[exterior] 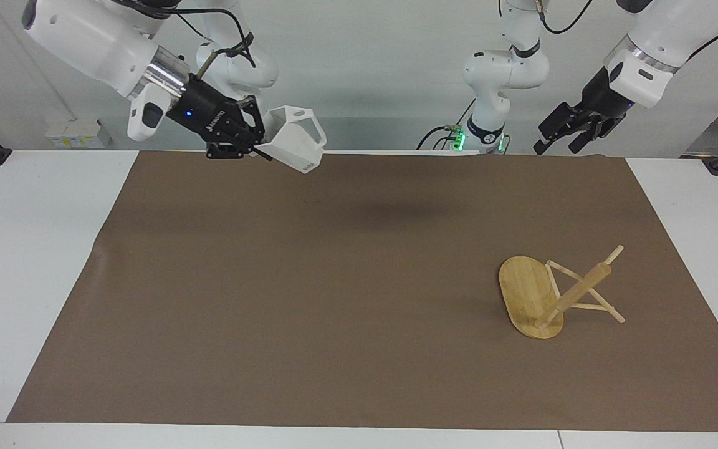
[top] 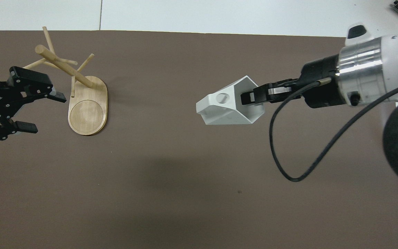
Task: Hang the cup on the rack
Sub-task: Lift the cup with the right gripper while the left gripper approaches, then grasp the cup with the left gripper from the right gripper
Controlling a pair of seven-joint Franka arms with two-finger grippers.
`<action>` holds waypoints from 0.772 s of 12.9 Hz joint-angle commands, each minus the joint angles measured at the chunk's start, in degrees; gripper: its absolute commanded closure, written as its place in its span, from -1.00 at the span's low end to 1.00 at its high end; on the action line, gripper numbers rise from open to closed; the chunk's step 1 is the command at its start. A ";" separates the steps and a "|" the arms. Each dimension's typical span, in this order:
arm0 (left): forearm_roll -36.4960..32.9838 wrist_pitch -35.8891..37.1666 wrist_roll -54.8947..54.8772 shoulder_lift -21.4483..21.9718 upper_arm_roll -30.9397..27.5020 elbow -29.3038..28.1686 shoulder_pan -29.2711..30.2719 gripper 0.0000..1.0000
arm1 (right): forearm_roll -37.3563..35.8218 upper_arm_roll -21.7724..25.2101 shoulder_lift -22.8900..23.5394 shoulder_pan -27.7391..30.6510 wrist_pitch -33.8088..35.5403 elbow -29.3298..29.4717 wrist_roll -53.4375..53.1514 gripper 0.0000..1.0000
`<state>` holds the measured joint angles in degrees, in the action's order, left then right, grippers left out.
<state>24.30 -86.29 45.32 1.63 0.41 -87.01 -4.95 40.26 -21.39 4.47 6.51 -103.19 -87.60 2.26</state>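
Observation:
The white faceted cup (exterior: 293, 144) (top: 227, 108) hangs in the air, tipped on its side with its pierced handle up. My right gripper (exterior: 264, 148) (top: 250, 98) is shut on the cup's rim wall, high over the mat's right-arm half. The bamboo rack (exterior: 528, 293) (top: 87, 111) stands on its oval base toward the left arm's end of the table, with its post and pegs free. My left gripper (exterior: 555, 144) (top: 44, 112) is open and empty in the air beside the rack.
A brown mat (exterior: 334, 299) (top: 185, 193) covers most of the white table (exterior: 28, 249). Nothing else lies on it. A black cable (top: 306, 152) loops down from the right wrist.

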 commanded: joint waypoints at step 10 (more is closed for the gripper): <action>16.91 -10.48 53.36 -2.95 2.67 -2.03 -1.99 -1.00 | 9.04 0.12 5.46 -13.97 -22.38 -1.09 -20.45 1.00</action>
<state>38.78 -94.90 94.36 -1.75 3.22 -87.68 -5.77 46.55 -21.43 9.40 -6.09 -122.60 -88.69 -16.22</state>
